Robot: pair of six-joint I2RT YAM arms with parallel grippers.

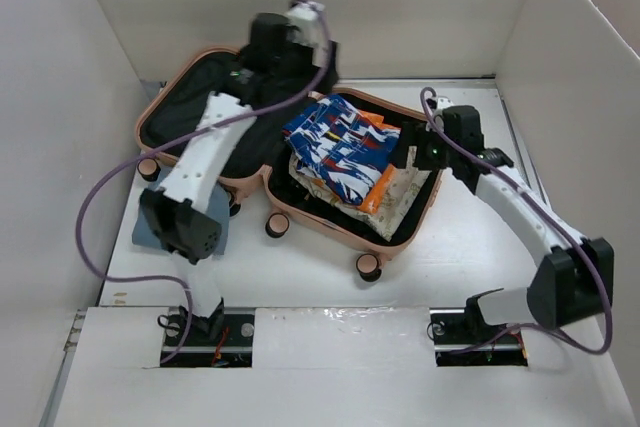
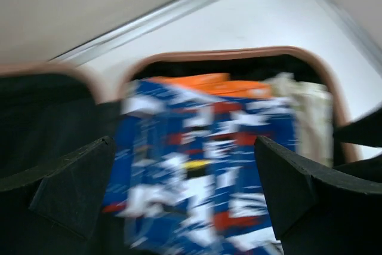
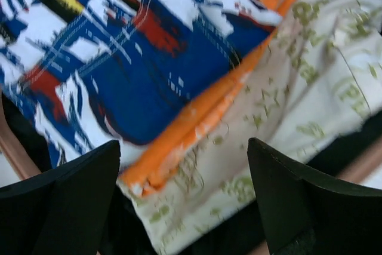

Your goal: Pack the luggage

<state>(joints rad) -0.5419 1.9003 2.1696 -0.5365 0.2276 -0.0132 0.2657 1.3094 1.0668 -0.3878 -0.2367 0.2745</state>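
The luggage (image 1: pixel 330 230) lies open on the table, a pink shell with black lining. Its left half (image 1: pixel 190 112) shows only bare lining. The right half holds a stack of folded clothes: a blue, white and red patterned piece (image 1: pixel 340 147) on top, an orange one (image 1: pixel 380 182) under it, and a cream one with green print (image 1: pixel 405 197) lowest. My left gripper (image 1: pixel 262 65) hangs open above the back of the case, its view blurred, with the patterned cloth (image 2: pixel 203 147) below its fingers. My right gripper (image 1: pixel 420 152) stands open at the right rim, over the cream cloth (image 3: pixel 310 88), holding nothing.
A grey-blue folded cloth (image 1: pixel 150 232) lies on the table at the left, partly under my left arm. Black wheels (image 1: pixel 368 267) stick out at the case's near edge. White walls (image 1: pixel 560 57) close in the table on the left, back and right.
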